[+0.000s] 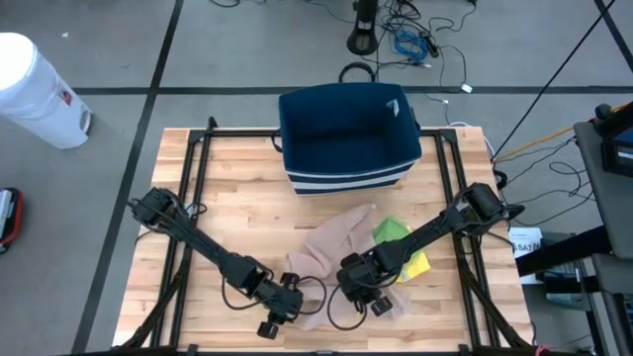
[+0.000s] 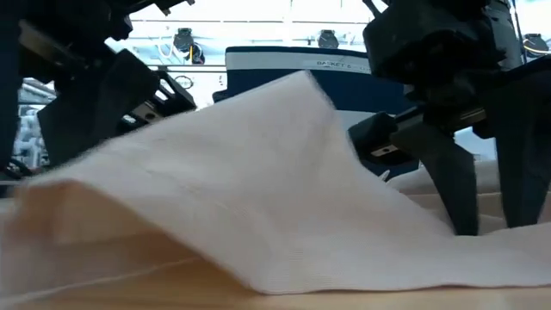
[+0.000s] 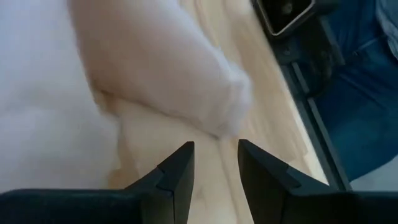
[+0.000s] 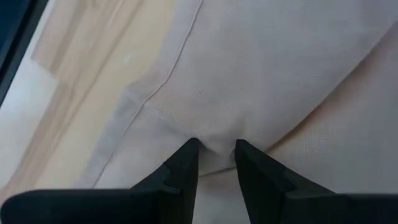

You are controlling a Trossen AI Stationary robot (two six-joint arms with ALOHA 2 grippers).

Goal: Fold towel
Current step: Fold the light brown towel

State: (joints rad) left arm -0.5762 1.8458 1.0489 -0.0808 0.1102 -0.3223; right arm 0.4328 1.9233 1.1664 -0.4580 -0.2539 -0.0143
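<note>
Right gripper (image 4: pixel 212 149): jaws narrowly apart, tips pressed down onto the towel (image 4: pixel 261 74) with a small pucker of cloth rising between them; the cloth is not yet seen to be clamped. In the low view both right fingers stand upright on the fabric close to the table (image 1: pixel 198 198) surface.

Left gripper (image 3: pixel 216 152): jaws apart with a narrow gap, nothing between them. Bare wood shows through the gap; a rolled or bunched lobe of the towel lies just ahead of the tips, not touching them.

Towel, high view (image 1: pixel 331 252): beige, crumpled, in the front-middle of the table, between the two grippers, one end reaching toward the blue basket (image 1: pixel 346 133) at the back. A green and yellow cloth (image 1: pixel 401 247) lies partly under the right arm, beside the towel.

Handling judged: light, thin, fully limp; no shape is held, and it drapes into a raised ridge in the low view. The weave looks matte, so slip in the jaws is judged low. A stitched hem (image 4: pixel 168 81) is visible beside the right jaws; hold is best taken at hem or corner, one layer only. Bunching of several layers is the main risk.
</note>
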